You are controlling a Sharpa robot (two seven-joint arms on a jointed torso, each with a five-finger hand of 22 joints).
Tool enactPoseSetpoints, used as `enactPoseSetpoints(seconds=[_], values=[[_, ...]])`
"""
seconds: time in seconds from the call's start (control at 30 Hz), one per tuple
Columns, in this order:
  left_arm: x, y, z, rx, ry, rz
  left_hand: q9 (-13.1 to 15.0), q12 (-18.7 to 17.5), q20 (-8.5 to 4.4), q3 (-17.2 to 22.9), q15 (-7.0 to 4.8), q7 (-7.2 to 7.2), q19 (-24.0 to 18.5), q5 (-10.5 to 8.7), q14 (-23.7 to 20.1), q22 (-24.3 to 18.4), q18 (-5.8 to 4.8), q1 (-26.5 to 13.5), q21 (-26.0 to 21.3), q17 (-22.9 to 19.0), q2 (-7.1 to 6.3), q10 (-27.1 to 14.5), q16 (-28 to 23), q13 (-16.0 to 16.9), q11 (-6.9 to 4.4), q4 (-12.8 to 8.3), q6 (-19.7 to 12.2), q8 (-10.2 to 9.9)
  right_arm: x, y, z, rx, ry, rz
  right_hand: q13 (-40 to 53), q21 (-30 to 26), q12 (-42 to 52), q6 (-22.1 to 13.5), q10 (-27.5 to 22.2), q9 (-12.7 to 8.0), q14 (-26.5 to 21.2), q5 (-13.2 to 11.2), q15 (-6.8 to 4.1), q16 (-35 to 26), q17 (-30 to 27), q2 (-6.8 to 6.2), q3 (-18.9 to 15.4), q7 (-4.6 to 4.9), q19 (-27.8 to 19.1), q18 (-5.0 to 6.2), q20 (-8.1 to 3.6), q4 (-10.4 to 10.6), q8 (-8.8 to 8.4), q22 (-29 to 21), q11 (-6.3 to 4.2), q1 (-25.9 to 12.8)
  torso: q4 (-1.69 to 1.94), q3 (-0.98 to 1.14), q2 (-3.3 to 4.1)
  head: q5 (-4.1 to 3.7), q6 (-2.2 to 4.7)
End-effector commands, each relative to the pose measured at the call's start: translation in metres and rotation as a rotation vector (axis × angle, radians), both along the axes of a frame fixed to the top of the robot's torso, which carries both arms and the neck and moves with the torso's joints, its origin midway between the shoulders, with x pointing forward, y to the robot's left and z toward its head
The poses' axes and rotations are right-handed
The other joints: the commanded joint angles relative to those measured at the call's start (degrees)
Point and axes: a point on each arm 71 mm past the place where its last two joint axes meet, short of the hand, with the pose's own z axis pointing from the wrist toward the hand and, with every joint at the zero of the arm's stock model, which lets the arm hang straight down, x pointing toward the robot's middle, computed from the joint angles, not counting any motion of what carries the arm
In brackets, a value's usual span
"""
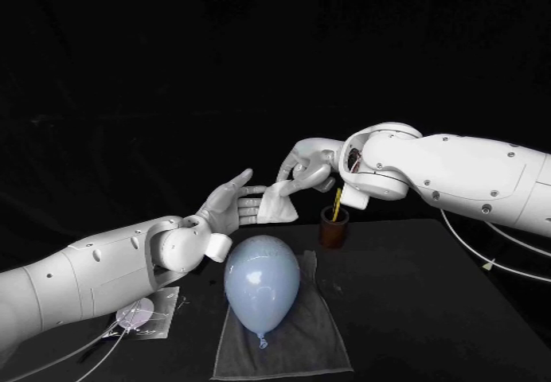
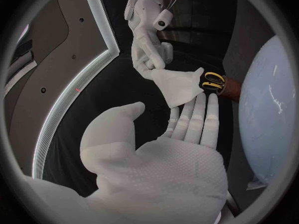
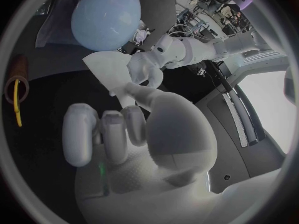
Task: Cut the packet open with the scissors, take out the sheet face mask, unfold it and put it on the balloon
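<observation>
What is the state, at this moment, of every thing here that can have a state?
mask: folded, held in the air.
right hand: pinches the mask.
left hand: fingers apart, holds nothing, beside the mask.
balloon: inflated, lies on the cloth, no mask on it.
cloth: spread flat on the table.
scissors: stand in the cup.
cup: upright.
packet: lies flat on the table.

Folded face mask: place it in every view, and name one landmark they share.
Head view: the mask hangs mid-picture from the right hand, above the balloon.
Left wrist view: the mask is just past the left hand, balloon alongside.
Right wrist view: the mask lies between the right hand and the balloon.
Shared landmark: the balloon.
</observation>
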Motion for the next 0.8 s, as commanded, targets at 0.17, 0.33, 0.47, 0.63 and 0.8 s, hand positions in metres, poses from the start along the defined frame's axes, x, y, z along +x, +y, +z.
enactPoseSetpoints(seconds=[0.17, 0.33, 0.47, 0.63, 0.8], values=[[0.007, 0.006, 0.001, -0.107, 0.000, 0.098, -3.02, -1.20, -0.06, -4.52, 0.24, 9.63, -0.18, -0.28, -2.47, 0.25, -0.19, -4.93, 0.45, -0.26, 2.83, -2.24, -0.97, 0.00, 0.16, 0.11, 0.29, -1.41, -0.010, 0.010, -0.002, -0.007, 0.096, 0.100, 3.31, -0.36, -0.38, 0.19, -0.28, 4.74, 5.64, 0.04, -0.35, 0.36, 13.52, 0.18, 0.00, 0.01, 2.53, -0.03, -0.07, -0.44, 0.43, 9.13, -0.26, 0.67, -0.12, 0.13, 0.12, 0.59, 0.20], [0.009, 0.006, -0.001, -0.108, 0.026, 0.089, -4.13, -1.23, -0.10, -6.20, 0.04, 9.65, 4.09, -0.25, -0.22, 0.59, 0.87, -6.04, 1.21, 0.16, 3.74, -2.38, -0.58, 0.07, -0.01, 0.08, 0.67, -1.60, -0.010, 0.014, 0.003, 0.031, 0.061, 0.093, 3.32, -0.39, -0.38, 0.17, -0.28, 4.74, 5.65, 0.04, -0.35, 0.37, 13.54, 0.20, 0.01, 0.02, 2.52, -0.03, -0.07, -0.45, 0.43, 9.12, -0.26, 0.70, -0.13, 0.14, 0.11, 0.56, 0.36], [0.009, 0.002, -0.003, -0.106, 0.055, 0.054, -4.89, -1.00, -0.07, -7.50, -0.28, 9.62, 10.80, -0.27, 1.95, 1.10, 1.85, -6.66, 2.44, 0.57, 4.22, -2.00, -0.09, 0.10, -0.15, 0.09, 1.10, -1.55, -0.009, 0.018, 0.008, 0.064, 0.032, 0.087, 3.33, -0.43, -0.37, 0.14, -0.28, 4.74, 5.65, 0.05, -0.35, 0.36, 13.53, 0.21, 0.03, 0.02, 2.51, -0.02, -0.08, -0.47, 0.42, 9.10, -0.26, 0.72, -0.14, 0.13, 0.09, 0.58, 0.55], [0.008, -0.003, -0.005, -0.102, 0.080, 0.007, -5.47, -0.99, -0.07, -8.49, -0.44, 9.63, 13.64, -0.27, 2.51, 1.17, 2.26, -7.01, 2.97, 0.71, 4.53, -1.99, 0.00, 0.07, -0.21, 0.08, 1.41, -1.50, -0.007, 0.023, 0.014, 0.089, 0.006, 0.080, 3.37, -0.44, -0.35, 0.12, -0.26, 4.74, 5.67, 0.05, -0.35, 0.40, 13.60, 0.24, 0.05, 0.03, 2.50, -0.02, -0.08, -0.48, 0.41, 9.09, -0.25, 0.75, -0.14, 0.09, 0.05, 0.51, 0.75], [0.005, -0.007, -0.005, -0.105, 0.092, -0.042, -6.13, -1.55, -0.05, -9.29, -0.29, 9.65, 13.79, -0.29, -0.24, 0.96, 2.25, -6.90, 2.81, 0.31, 4.67, -3.05, -0.67, -0.05, -0.04, 0.05, 1.20, -1.85, -0.004, 0.029, 0.018, 0.095, -0.012, 0.078, 3.39, -0.45, -0.33, 0.10, -0.25, 4.74, 5.68, 0.06, -0.35, 0.42, 13.64, 0.26, 0.07, 0.04, 2.50, -0.01, -0.09, -0.49, 0.40, 9.09, -0.25, 0.77, 0.00, 0.05, 0.07, 0.61, 0.87]])
